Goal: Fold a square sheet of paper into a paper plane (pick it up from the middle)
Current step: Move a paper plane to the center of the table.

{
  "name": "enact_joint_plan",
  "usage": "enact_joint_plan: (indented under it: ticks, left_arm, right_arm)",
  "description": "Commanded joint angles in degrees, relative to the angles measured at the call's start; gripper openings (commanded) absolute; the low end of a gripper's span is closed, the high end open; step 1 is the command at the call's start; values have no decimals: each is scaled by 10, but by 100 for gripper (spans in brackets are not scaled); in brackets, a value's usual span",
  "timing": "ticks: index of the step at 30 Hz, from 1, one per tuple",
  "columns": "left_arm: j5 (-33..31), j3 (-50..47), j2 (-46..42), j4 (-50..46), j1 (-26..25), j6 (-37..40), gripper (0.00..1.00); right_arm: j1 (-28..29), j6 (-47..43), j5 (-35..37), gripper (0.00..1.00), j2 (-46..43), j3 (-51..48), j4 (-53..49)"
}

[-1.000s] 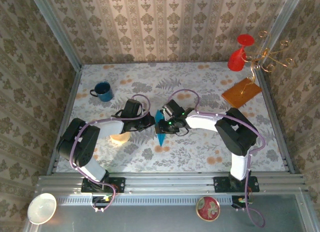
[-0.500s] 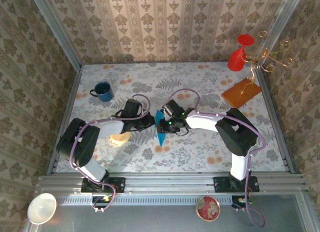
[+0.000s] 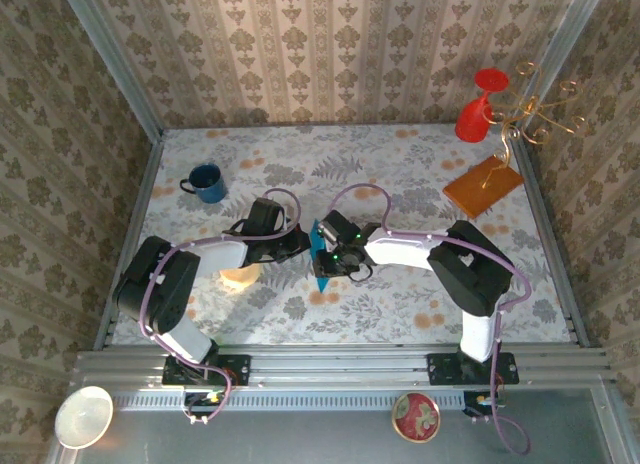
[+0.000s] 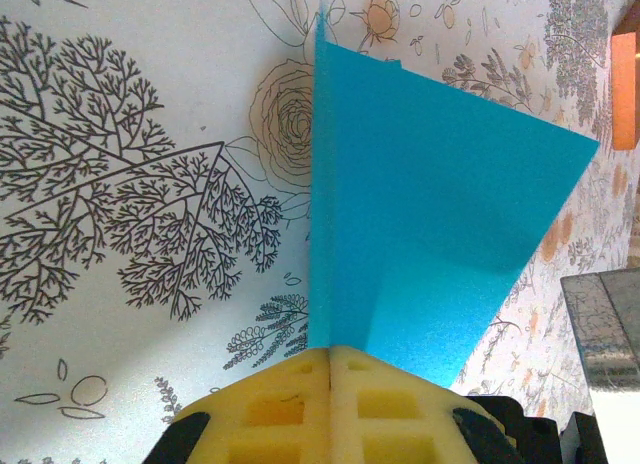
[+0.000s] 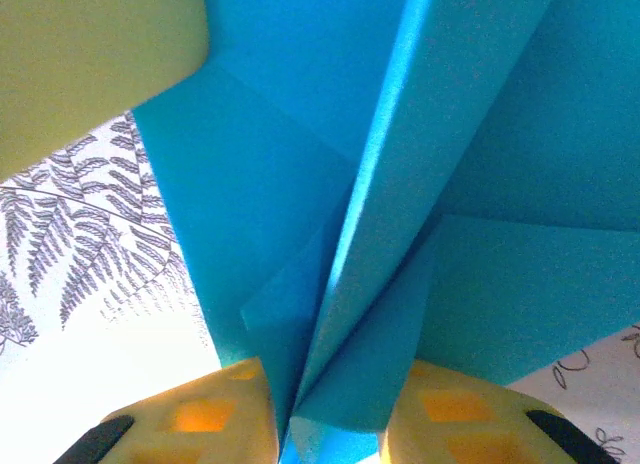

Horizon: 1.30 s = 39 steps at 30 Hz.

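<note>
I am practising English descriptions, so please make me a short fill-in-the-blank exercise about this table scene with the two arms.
1. The left gripper is shut on the ___ paper.
2. The mug stands nearer the ___ arm.
3. Near the orange-brown sheet stands a ___ goblet.
Missing words: blue; left; red.

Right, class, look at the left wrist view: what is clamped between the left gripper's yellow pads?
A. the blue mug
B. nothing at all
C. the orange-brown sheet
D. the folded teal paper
D: the left gripper has its yellow pads pressed together on the near edge of the folded teal paper, which fans out beyond them.
</note>
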Motion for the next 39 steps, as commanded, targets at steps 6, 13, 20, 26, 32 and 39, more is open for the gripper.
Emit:
enact_joint_plan:
  ticks: [6,13,20,26,32,39]
  left_arm:
    - [3,14,-11,-9,1,6,2]
    - [1,10,-17,-12,1,7,5]
    - [-22,9,-42,-46,12,20,19]
    - [-72,11,-93,-117,32,48,39]
    - [-114,14,-125,-171,40,67,50]
    - [-123,18,-125,-186,39,70,56]
  right_arm:
    - [3,14,63,29,-17,9,-26]
    - [3,38,75,23,-2,18,-36]
    - [2,31,110,16,-13,26,-63]
    - [-20,7,158,13,-24,47,-101]
    - [-68,-25,166,12,7,88,-119]
    - [-108,-70,172,16,74,178,-148]
